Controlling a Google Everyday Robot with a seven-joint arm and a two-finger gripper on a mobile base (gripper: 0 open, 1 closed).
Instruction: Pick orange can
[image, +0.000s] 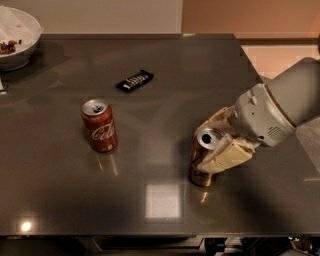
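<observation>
- The gripper (205, 148) reaches in from the right edge of the desk (165, 102), its two pale fingers (227, 156) set on either side of the orange can (199, 175).
- The jaws look closed onto the can's upper body: the near finger lies across its side, the far one sits just behind the silver top.
- The orange can stands toward the right edge, nearer the front edge than the back, base on the surface and apparently leaning a little.
- To lift well, I would confirm a firm squeeze first, then rise straight up, since a high grip on a leaning can may let it swing or slip.
- The Coca-Cola can (100, 127) stands well apart toward the left, so the lift has room.
</observation>
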